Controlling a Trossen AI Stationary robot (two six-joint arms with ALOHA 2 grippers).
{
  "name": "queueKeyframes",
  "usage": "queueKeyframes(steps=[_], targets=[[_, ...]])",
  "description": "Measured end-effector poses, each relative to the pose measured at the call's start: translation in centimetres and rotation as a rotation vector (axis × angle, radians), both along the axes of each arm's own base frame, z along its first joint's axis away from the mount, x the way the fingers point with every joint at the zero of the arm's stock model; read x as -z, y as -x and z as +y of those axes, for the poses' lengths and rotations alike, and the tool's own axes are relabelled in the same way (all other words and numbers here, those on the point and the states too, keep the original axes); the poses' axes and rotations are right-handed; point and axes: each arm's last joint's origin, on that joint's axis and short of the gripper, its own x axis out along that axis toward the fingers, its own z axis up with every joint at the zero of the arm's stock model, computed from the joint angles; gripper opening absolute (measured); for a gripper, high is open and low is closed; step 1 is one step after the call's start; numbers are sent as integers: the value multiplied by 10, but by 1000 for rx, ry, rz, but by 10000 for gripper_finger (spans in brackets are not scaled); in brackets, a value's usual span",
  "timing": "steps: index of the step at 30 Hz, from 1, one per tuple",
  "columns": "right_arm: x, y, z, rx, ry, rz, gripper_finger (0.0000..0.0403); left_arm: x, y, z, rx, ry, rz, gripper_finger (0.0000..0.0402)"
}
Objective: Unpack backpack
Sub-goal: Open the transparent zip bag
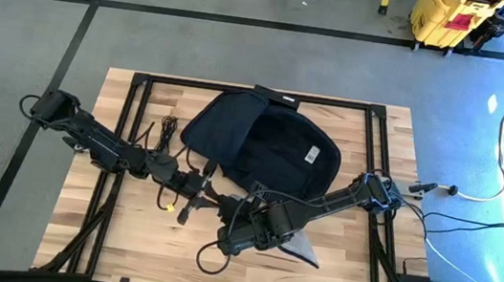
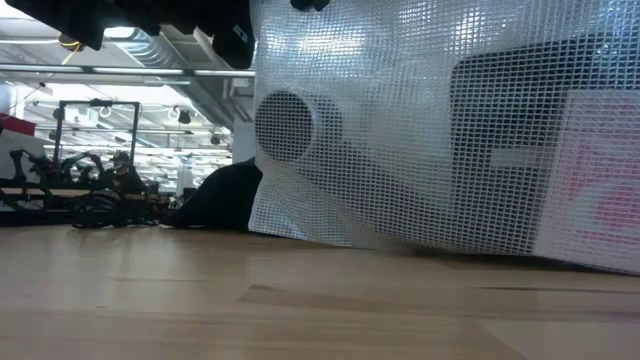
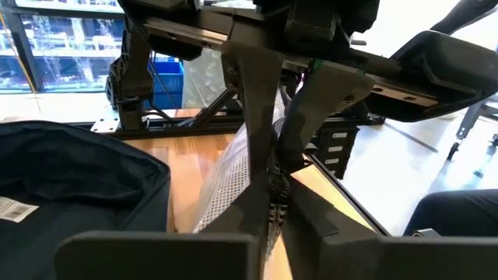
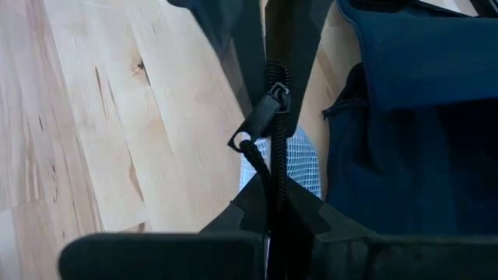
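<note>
Right tool (image 4: 272, 204) is clenched on the zipper edge of a white mesh pouch (image 4: 299, 159), with the black zipper pull (image 4: 261, 117) dangling right at the fingertips. From above, the right arm reaches in from the right side of the tabletop (image 1: 352, 269), stretched long toward the front middle, tool (image 1: 230, 239) well above the wood with the pouch (image 1: 301, 251) next to it. Table-level camera is basically filled by that mesh pouch (image 2: 440, 130), bottom edge resting on the wood.

Left tool (image 1: 187, 212) comes in from the left edge, arm bent at the elbow and angled down toward the centre, ending just beside the right one. Its own camera shows its fingers (image 3: 257, 132) pinched together on the same mesh (image 3: 229, 175), so both are gripping the pouch.

The backpack (image 1: 266, 148) lies flat and open at the back middle of the tabletop, flap folded out to the left, white label (image 1: 313, 154) showing, just behind both tools
</note>
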Motion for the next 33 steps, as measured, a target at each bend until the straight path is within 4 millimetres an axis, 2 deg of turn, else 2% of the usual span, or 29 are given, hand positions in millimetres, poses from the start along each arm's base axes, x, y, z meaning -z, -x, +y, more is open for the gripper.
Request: queueKeyframes(steps=[25, 33], targets=[[1, 1, 2, -42, -108, 45, 1, 4, 1, 2, -1, -27, 36, 0], [-8, 2, 3, -53, -134, 35, 1, 3, 1, 2, -5, -25, 36, 0]])
